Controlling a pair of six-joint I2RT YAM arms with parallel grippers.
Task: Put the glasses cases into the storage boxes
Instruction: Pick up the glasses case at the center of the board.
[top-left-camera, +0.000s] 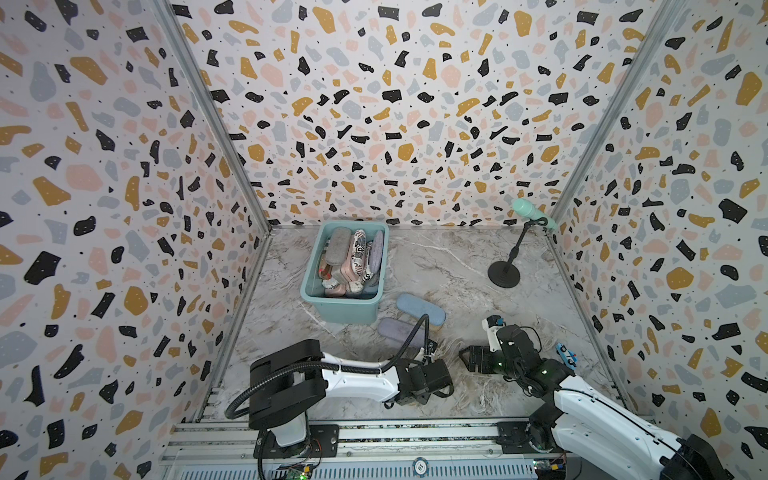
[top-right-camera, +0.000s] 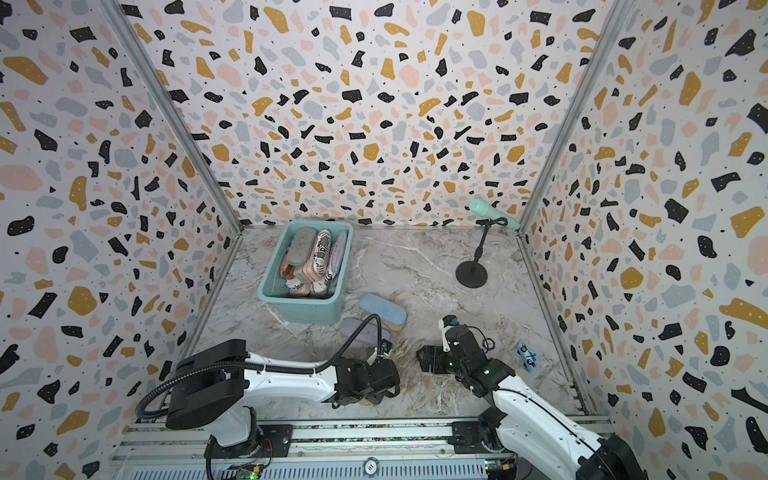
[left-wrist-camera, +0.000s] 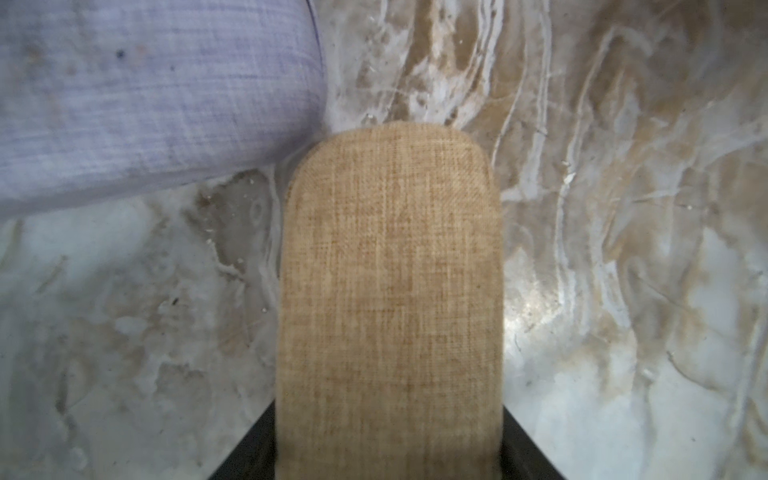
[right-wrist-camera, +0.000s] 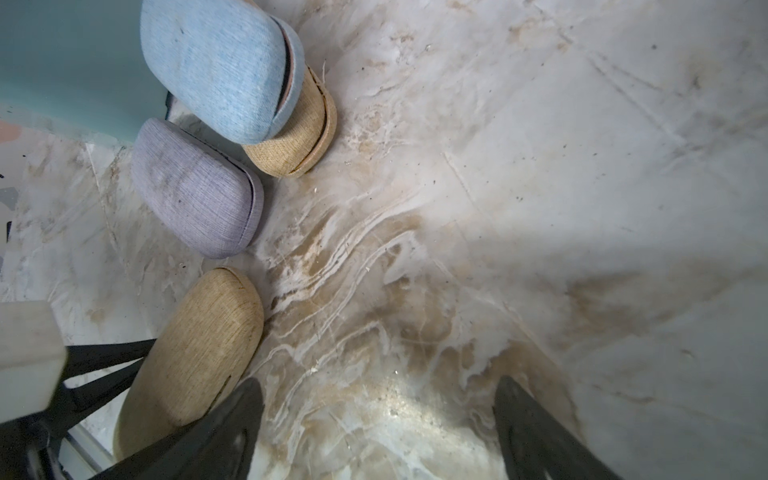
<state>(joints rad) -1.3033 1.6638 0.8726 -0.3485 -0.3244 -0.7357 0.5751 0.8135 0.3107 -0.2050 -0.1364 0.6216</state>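
We see the left gripper (left-wrist-camera: 388, 409) closed around one end of a tan case (left-wrist-camera: 390, 270), its black fingers (left-wrist-camera: 249, 449) against both long sides. The case lies flat on the marble table (left-wrist-camera: 623, 249), out in front of the teal tub (top-left-camera: 340, 311) and well apart from it. Between this case and the tub lies a lavender case (top-left-camera: 397, 330), its rounded end just beside the tan one. Closer to the tub's front wall, a light blue case (top-left-camera: 419, 307) rests on a second tan case (right-wrist-camera: 299, 133). Inside the tub, a grey case (top-left-camera: 338, 247), a newsprint case (top-left-camera: 358, 253) and others are piled. The right gripper (right-wrist-camera: 378, 384) hangs well apart from the tub, jaws spread wide over bare table.
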